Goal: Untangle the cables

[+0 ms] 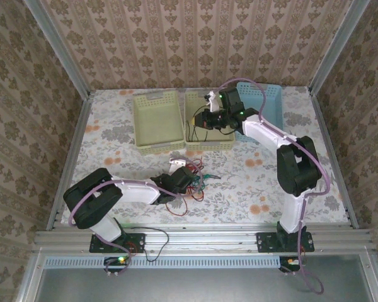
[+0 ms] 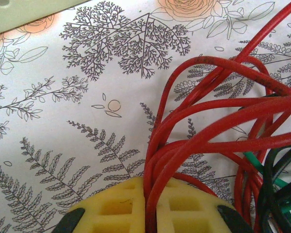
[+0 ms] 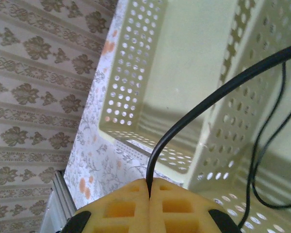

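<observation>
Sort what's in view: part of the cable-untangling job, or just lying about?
Job:
- red cables, clamped in left gripper
- black cable, clamped in right gripper
- green cable, in the tangle

Lying about:
- left basket
- blue basket
- middle basket, black cable trailing into it; maybe a drop bin

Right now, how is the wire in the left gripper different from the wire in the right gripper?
The left gripper pinches red cable, the right gripper black cable. The red cable is bunched in several loops; the black cable is one thin strand. The red cable sits low over the table; the black cable hangs over the middle basket. Both sit between shut yellow pads.
</observation>
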`<state>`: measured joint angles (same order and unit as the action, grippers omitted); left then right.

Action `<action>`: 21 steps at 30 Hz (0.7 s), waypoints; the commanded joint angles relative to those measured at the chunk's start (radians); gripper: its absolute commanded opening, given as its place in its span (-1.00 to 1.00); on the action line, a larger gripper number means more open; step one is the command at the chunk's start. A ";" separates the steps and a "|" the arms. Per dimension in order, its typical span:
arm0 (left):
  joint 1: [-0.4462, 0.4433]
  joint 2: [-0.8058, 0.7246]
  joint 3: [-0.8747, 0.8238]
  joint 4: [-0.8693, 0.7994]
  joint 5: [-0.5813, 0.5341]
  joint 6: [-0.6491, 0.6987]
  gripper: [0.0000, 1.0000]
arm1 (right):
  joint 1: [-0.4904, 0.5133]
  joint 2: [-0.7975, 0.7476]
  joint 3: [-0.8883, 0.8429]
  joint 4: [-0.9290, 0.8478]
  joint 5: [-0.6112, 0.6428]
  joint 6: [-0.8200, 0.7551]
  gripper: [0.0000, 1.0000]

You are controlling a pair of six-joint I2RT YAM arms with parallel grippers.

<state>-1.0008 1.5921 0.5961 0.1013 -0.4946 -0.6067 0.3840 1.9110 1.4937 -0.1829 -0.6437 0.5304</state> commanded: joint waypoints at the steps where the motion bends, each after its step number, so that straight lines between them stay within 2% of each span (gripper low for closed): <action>1: 0.023 0.047 -0.052 -0.118 0.022 -0.007 -0.81 | -0.031 0.016 0.009 -0.051 0.095 0.030 -1.00; 5: 0.024 0.023 -0.074 -0.091 0.027 0.001 -0.81 | -0.070 0.043 0.027 -0.035 0.203 0.088 -1.00; 8: 0.023 0.006 -0.079 -0.077 0.030 0.013 -0.81 | -0.077 0.089 0.082 -0.087 0.255 0.088 -1.00; 16: 0.023 -0.001 -0.063 -0.077 0.027 0.030 -0.81 | -0.042 0.235 0.245 -0.308 0.270 0.020 -1.00; 21: 0.023 -0.003 -0.059 -0.077 0.026 0.038 -0.81 | -0.001 0.314 0.341 -0.471 0.287 -0.082 -1.00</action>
<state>-0.9977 1.5749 0.5640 0.1493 -0.4843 -0.5964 0.3618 2.1849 1.7779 -0.4911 -0.3862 0.5282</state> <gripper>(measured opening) 0.099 0.067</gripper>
